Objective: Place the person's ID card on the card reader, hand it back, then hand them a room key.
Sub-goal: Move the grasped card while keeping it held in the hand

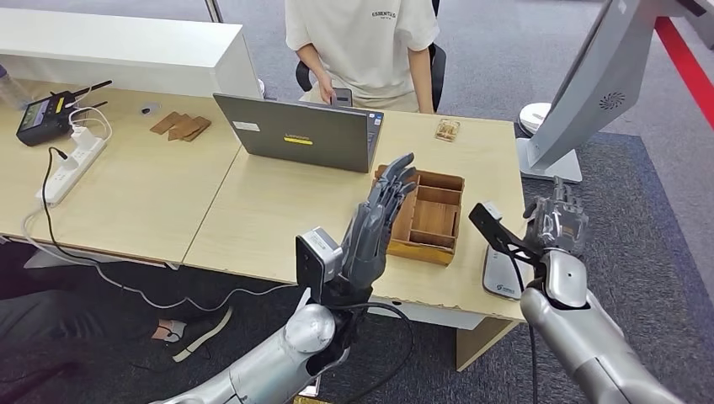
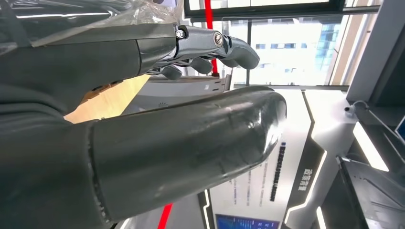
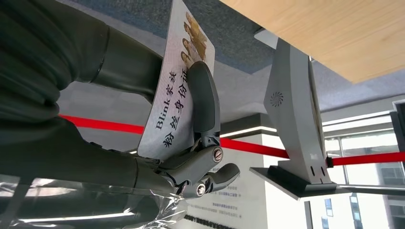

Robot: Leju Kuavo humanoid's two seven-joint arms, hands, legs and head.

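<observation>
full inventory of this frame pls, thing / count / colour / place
ID card: 1, white with print, pinched in right hand
card reader: 1, white, desk's near right edge
wooden tray: 1, brown, compartmented, right of centre
laptop: 1, grey, open, facing the person
card: 1, patterned, far right of desk
wooden pieces: a few, brown, left of laptop
power strip: 1, white, left
radio device: 1, black, far left
monitor: 1, grey, off the desk's right end
person: 1, cream shirt, seated opposite
left hand: open, raised near tray
right hand: beside reader

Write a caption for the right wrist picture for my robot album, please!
The robot's right hand pinches an ID card printed with faces.
</observation>
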